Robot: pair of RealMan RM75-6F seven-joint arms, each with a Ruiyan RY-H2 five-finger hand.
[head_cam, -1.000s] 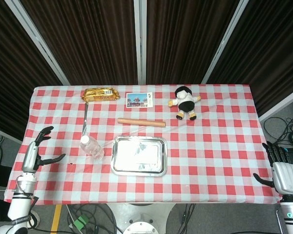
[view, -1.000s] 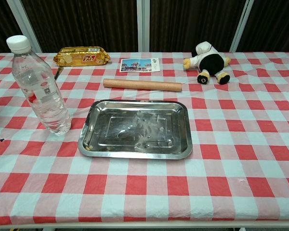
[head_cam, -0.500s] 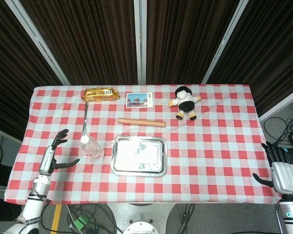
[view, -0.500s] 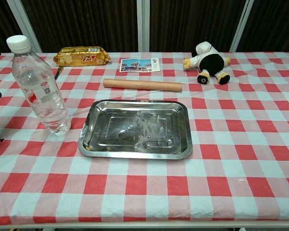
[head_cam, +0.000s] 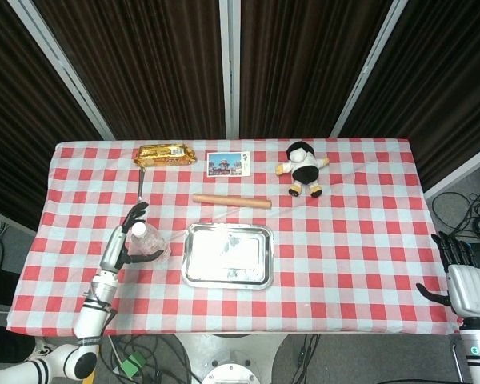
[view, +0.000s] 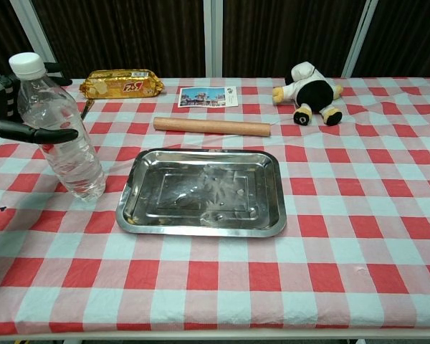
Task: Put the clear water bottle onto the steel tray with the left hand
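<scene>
— Where is the clear plastic water bottle with the white cap [view: 59, 129] standing?

— It is standing upright on the red-and-white checked surface [view: 358, 215], toward the left edge, just beside the left rim of the rectangular steel tray [view: 204, 193], apart from it. The tray is lying flat near the middle of the surface.

— And what is the left hand [head_cam: 126, 242] doing?

— It is reaching in from the left edge with its fingers [view: 39, 133] spread wide around the bottle, one in front of it and others behind near the cap. I cannot tell whether they are touching the plastic; nothing is gripping yet.

— The right hand [head_cam: 456, 282]?

— It is hanging off the near right corner of the surface, fingers apart, holding nothing.

— Anything else lying there?

— A wooden rolling pin [view: 212, 126] is lying beyond the tray, with a golden snack packet [view: 122, 83], a picture card [view: 208, 96] and a black-and-white plush doll [view: 308, 90] along the far edge.
</scene>
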